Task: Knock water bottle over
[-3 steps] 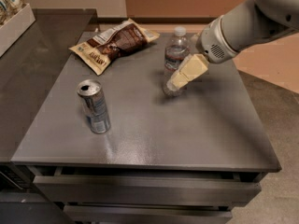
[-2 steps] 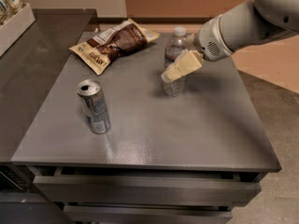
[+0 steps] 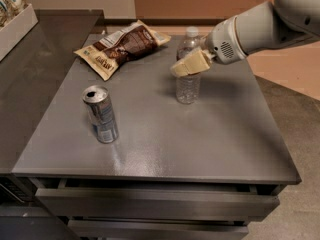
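Tool: the tool (image 3: 179,69) hangs over the back half of the worktop, right in front of the middle of the water bottle. It points to the left and a bit down.
Tool state: it is partly open and closing; I cannot tell if it touches the bottle.
Arm: a white arm (image 3: 250,31) comes in from the top right.
Drawers: grey drawers (image 3: 155,204) sit nearest, under the front edge.
Worktop: a flat grey worktop (image 3: 210,144).
Can: a silver-blue drink can (image 3: 101,115) stands up near the front left, well apart from the bottle.
Water bottle: the clear water bottle (image 3: 188,88) with a white cap stands up straight, further back and right of the middle.
Snack bag: a brown and tan snack bag (image 3: 122,46) lies flat at the back left.
Box: a white box (image 3: 17,26) sits far off on the left counter.
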`<state>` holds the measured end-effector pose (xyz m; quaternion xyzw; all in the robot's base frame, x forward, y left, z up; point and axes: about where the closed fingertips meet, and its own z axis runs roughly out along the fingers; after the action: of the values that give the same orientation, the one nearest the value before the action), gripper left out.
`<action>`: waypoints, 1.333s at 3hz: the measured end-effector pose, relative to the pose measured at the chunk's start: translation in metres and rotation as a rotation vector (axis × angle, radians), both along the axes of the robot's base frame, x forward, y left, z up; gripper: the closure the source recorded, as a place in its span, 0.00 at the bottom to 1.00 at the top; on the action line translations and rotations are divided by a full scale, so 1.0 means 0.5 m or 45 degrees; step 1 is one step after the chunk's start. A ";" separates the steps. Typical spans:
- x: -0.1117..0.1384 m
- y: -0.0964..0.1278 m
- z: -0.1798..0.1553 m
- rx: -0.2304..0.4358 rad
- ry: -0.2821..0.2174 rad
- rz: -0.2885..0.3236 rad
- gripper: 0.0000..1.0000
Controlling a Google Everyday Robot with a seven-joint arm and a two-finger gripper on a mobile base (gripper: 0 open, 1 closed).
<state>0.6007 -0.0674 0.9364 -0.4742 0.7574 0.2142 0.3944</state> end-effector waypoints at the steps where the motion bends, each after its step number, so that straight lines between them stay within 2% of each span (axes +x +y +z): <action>1: -0.017 -0.004 0.035 -0.035 -0.005 0.011 0.77; 2: -0.047 -0.011 0.071 -0.186 0.003 0.033 0.99; 3: -0.081 -0.032 0.071 -0.452 0.039 0.070 1.00; 4: -0.107 -0.050 0.051 -0.662 0.082 0.119 1.00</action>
<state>0.5470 -0.0926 0.9619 -0.5868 0.7766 0.0453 0.2246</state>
